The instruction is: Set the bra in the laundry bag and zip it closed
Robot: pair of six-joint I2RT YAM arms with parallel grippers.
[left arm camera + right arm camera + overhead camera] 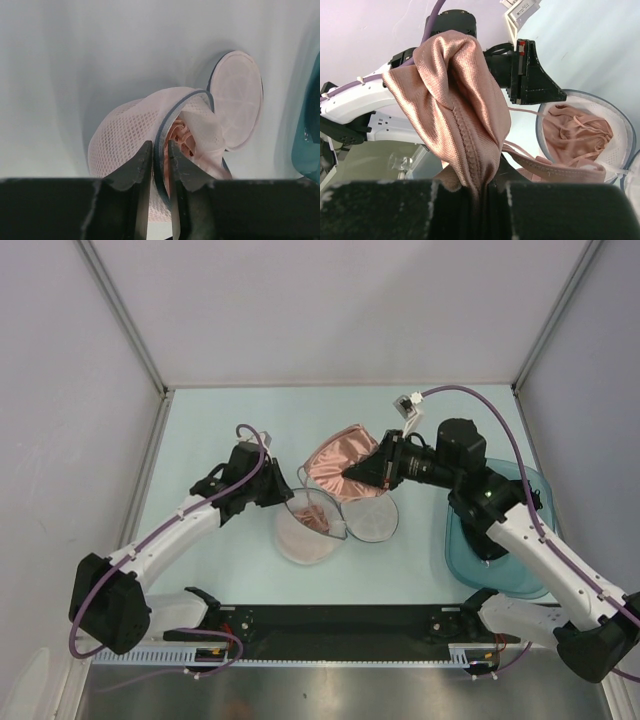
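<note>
The white mesh laundry bag point(310, 532) lies open mid-table, its flat second half point(372, 518) folded out to the right. My left gripper point(290, 502) is shut on the bag's dark zip rim point(161, 150) and holds that half open. One pink cup and straps of the bra point(575, 131) lie inside the bag. My right gripper point(350, 476) is shut on the bra's other satin cup point(340, 462) and holds it up above the bag's far side; in the right wrist view the cup point(455, 100) hangs bunched from the jaws.
A translucent teal basin point(525, 540) sits at the right under my right arm. Grey walls close off the table on the left, back and right. A black rail runs along the near edge.
</note>
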